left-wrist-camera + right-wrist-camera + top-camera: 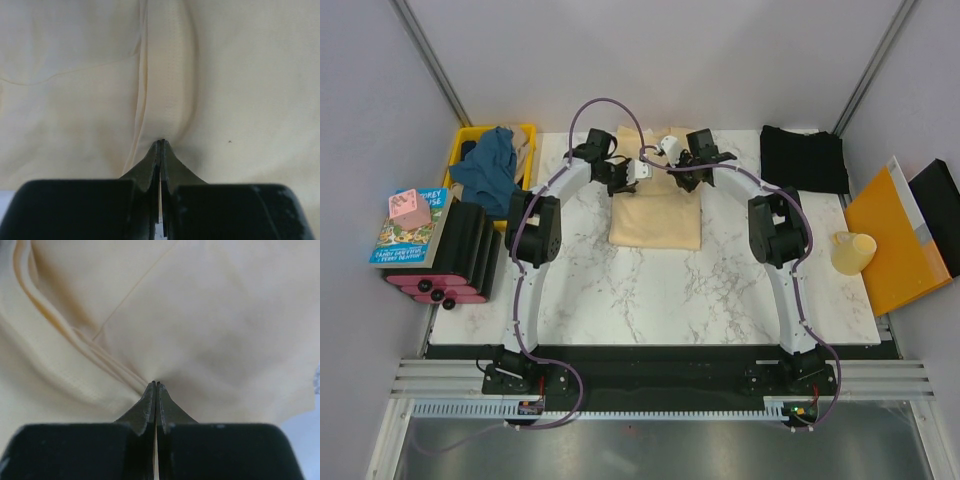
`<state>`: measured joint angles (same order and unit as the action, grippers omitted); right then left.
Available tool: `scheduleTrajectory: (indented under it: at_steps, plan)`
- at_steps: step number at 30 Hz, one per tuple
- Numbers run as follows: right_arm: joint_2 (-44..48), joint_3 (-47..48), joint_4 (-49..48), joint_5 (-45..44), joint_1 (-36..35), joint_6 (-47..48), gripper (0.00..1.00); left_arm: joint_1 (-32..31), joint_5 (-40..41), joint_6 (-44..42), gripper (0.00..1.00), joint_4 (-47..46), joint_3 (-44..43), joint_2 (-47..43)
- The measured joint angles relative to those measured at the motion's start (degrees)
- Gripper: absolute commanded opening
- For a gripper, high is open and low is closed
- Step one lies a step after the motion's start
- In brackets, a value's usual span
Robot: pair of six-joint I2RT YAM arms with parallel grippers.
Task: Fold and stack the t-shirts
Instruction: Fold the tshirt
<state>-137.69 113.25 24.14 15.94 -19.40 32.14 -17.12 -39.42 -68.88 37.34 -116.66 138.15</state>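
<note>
Left gripper (161, 141) and right gripper (155, 383) each have their jaws pressed together on a pinch of the cream t-shirt (655, 222). The cloth puckers into soft ridges right at the dark, tapered tips. Beyond the left tips a doubled hem runs straight away. Beyond the right tips several layered edges fan off to the left.

From above, the two grippers sit side by side across the shirt's middle, the left arm on its left side and the right arm on its right. The near part of the garment lies toward the bases as a flat, matte rectangle on the marble table (660, 300), its long axis running left to right. Both grippers are about to let go.

Farther off, the black t-shirt (803, 158) lies flat at the far right. The teal t-shirt (490, 168) slumps crumpled in the yellow crate (527, 132) at the far left.
</note>
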Motion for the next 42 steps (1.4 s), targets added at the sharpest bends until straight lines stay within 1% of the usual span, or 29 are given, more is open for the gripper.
scheduleTrajectory:
  at_steps: [5, 9, 10, 12, 13, 14, 15, 16, 17, 18, 19, 20, 21, 24, 25, 26, 30, 31, 32, 38, 40, 42]
  plan:
    - [0.2, -1.8, -5.1, -5.8, -0.2, 0.2, 0.00, -0.3, 3.4, 1.9, 0.02, -9.2, 6.1, -0.6]
    - [1.9, -5.8, -9.3, -9.7, -0.2, 0.2, 0.00, -0.8, 7.6, 3.6, 0.02, -17.2, 12.8, -3.8]
    - [2.2, -6.3, -10.1, -10.5, -0.2, 0.2, 0.05, -1.0, 8.3, 3.8, 0.02, -18.6, 14.0, -4.4]
    - [3.0, -7.0, -11.0, -11.9, -0.2, 0.3, 0.13, -1.2, 10.7, 4.8, 0.02, -24.8, 18.8, -6.4]
    - [3.7, -7.3, -11.6, -12.5, -0.1, 0.4, 0.25, -1.4, 11.8, 5.1, 0.02, -27.8, 21.4, -7.6]
    - [3.9, -7.4, -11.7, -12.7, -0.1, 0.3, 0.33, -1.4, 12.7, 5.2, 0.03, -29.9, 23.6, -8.7]
    - [4.6, -7.9, -12.1, -13.1, -0.1, 0.4, 0.42, -1.4, 13.4, 5.4, 0.20, -32.6, 26.2, -10.1]
    - [5.7, -8.9, -12.5, -13.3, -0.1, 0.9, 0.55, -1.4, 14.1, 5.6, 0.31, -35.2, 28.5, -11.3]
    - [6.6, -9.6, -12.6, -13.5, -0.1, 0.8, 0.58, -1.4, 14.6, 5.6, 0.35, -37.4, 30.5, -12.8]
    - [8.0, -10.8, -13.0, -13.6, -0.1, 1.4, 0.64, -1.4, 15.0, 5.8, 0.46, -39.1, 32.2, -14.1]
    - [9.4, -11.9, -13.2, -13.7, -0.1, 1.9, 0.65, -1.4, 15.4, 5.9, 0.52, -40.7, 33.6, -15.5]
    - [10.6, -12.9, -13.2, -13.7, 0.0, 2.3, 0.66, -1.4, 15.4, 5.6, 0.63, -42.0, 34.9, -17.1]
    - [12.1, -14.1, -13.2, -13.6, 0.1, 3.1, 0.69, -1.3, 15.3, 5.4, 0.77, -42.6, 35.7, -18.4]
    - [17.1, -18.9, -13.3, -12.6, 0.3, 6.8, 0.70, -0.5, 12.9, 3.1, 0.95, -43.4, 38.9, -24.2]
    - [19.3, -21.5, -13.5, -11.7, 0.5, 8.7, 0.70, -0.2, 11.5, 1.7, 0.98, -43.1, 40.1, -26.2]
    - [21.5, -24.2, -13.0, -11.0, 0.7, 10.6, 0.71, 0.4, 9.9, -0.5, 0.99, -42.6, 41.4, -28.4]
    - [29.9, -36.8, -12.1, -7.2, 1.2, 21.3, 0.71, 2.7, 4.2, -11.6, 1.00, -38.1, 47.6, -35.2]
    - [33.5, -43.3, -9.9, -5.2, 1.0, 28.3, 0.72, 3.8, 1.2, -19.7, 1.00, -34.2, 52.0, -36.6]
    - [33.5, -43.3, -9.9, -5.2, 1.0, 28.3, 0.72, 3.8, 1.0, -20.2, 1.00, -33.9, 52.2, -36.6]
    - [38.9, -52.3, -8.7, -1.9, -0.7, 40.2, 0.72, 3.5, -4.0, -34.7, 1.00, -30.0, 61.6, -36.7]
    - [40.9, -54.9, -8.5, -1.2, -1.4, 43.8, 0.72, 3.5, -5.6, -38.2, 1.00, -30.3, 63.8, -36.7]
    - [42.6, -57.3, -8.3, -0.7, -2.3, 47.0, 0.72, 3.5, -6.4, -40.0, 1.00, -30.3, 64.6, -37.3]
